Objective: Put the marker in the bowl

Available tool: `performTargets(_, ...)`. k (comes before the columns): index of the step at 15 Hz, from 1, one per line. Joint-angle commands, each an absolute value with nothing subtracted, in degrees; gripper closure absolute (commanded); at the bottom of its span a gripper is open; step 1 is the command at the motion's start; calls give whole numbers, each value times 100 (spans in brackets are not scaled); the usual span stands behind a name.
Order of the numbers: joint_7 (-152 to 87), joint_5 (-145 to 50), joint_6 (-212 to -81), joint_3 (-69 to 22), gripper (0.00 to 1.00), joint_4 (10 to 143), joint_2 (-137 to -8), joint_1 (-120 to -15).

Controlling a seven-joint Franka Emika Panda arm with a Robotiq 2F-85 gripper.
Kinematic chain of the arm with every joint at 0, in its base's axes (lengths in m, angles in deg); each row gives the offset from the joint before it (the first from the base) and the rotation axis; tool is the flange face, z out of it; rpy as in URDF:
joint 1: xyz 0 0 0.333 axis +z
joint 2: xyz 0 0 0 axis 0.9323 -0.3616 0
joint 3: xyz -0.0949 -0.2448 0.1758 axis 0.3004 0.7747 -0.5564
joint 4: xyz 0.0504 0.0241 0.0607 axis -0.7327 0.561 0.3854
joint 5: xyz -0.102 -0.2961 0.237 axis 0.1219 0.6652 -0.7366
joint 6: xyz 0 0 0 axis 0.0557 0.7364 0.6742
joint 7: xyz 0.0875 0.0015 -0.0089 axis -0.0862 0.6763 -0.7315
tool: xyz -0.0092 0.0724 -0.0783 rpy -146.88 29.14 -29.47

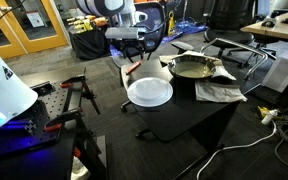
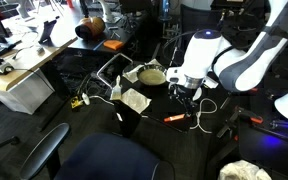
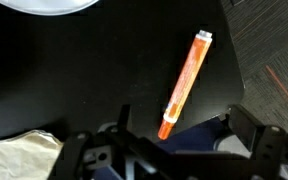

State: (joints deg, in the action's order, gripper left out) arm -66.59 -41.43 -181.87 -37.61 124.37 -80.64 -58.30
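The marker (image 3: 184, 85) is a short red-orange stick lying flat on the black tabletop; it also shows in an exterior view (image 2: 174, 118). In the wrist view my gripper (image 3: 184, 130) is open, its two dark fingers on either side of the marker's lower end, not touching it. The gripper hangs low over the table in both exterior views (image 1: 128, 62) (image 2: 187, 93). The grey-olive metal bowl (image 1: 189, 67) stands at the far side of the table, apart from the gripper, and shows in the other view too (image 2: 151, 75). It looks empty.
A flat white plate (image 1: 149, 92) lies on the black table (image 1: 174, 115) beside the gripper; its rim shows in the wrist view (image 3: 49, 5). A crumpled grey cloth (image 1: 219, 92) lies next to the bowl. Chairs, desks and cables surround the table.
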Motion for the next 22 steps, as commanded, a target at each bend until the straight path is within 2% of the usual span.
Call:
performTargets(1, -6367, -3866, -18311, -3865, 0, 12094, -8493, -5987)
performTargets(6, -6334, -3801, -18285, -3891, 0, 11852, -8824, -6025)
performTargets(7, -6320, -3791, -18328, -3878, 25, 11832, -8866, -6017)
performTargets(9, -6339, -3789, -18321, -3900, 34, 11787, -8929, -6046)
performTargets(17, -6305, -3804, -18319, -3984, 96, 11751, -8941, -6123)
performTargets(18, -6254, -3799, -18324, -3950, 100, 11781, -8881, -6083)
performTargets(20, -6097, -3789, -18407, -3878, 95, 11928, -8641, -6012)
performTargets(22, -5933, -3808, -18583, -3845, 95, 12073, -8357, -6014)
